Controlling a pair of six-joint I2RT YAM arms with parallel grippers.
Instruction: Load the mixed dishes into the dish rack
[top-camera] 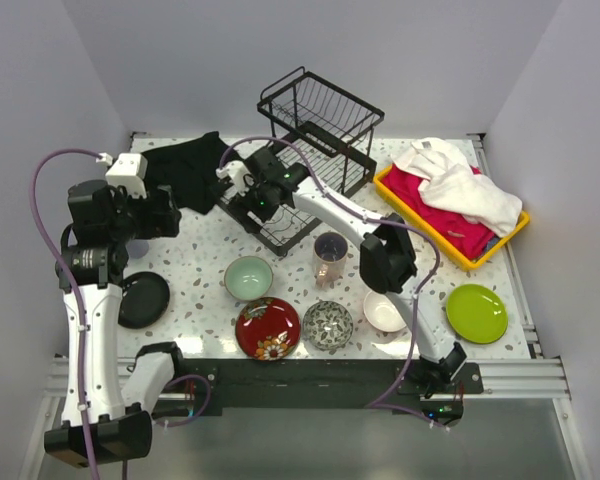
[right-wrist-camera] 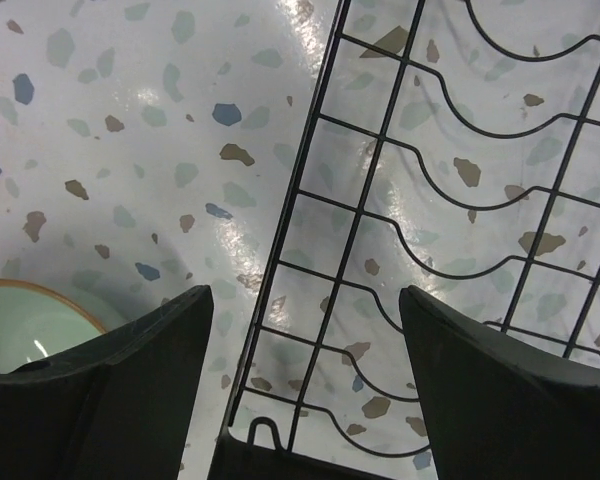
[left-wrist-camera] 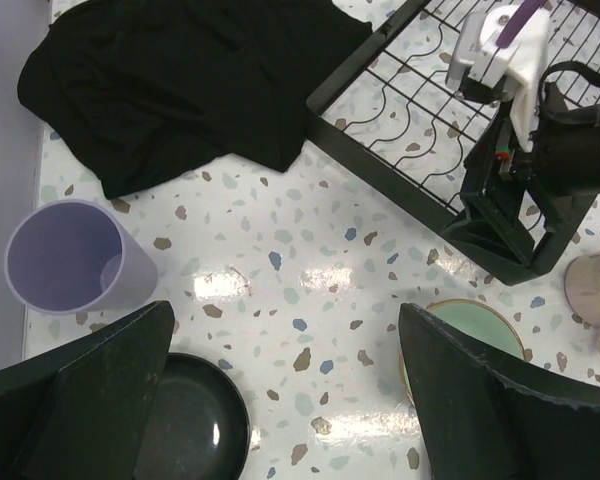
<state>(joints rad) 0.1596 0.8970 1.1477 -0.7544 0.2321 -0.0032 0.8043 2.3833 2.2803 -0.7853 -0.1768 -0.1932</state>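
The dish rack (top-camera: 320, 125) stands at the back, its flat lower grid (right-wrist-camera: 430, 200) reaching forward. My right gripper (top-camera: 252, 212) (right-wrist-camera: 305, 300) hangs open just over the grid's near corner, holding nothing. My left gripper (top-camera: 163, 215) (left-wrist-camera: 285, 310) is wide open and empty above bare table, between the black plate (left-wrist-camera: 185, 415) and the pale green bowl (left-wrist-camera: 470, 325). A lavender mug (left-wrist-camera: 65, 255) stands left of it. Along the front sit the red floral bowl (top-camera: 268, 327), the patterned bowl (top-camera: 328, 324), a white bowl (top-camera: 384, 311) and the lime plate (top-camera: 477, 312). A pinkish mug (top-camera: 330, 256) stands upright beside the rack.
A black cloth (top-camera: 195, 170) lies crumpled left of the rack. The yellow tray (top-camera: 512, 236) of red and white cloths sits at the back right. Walls close in the table on the left, back and right.
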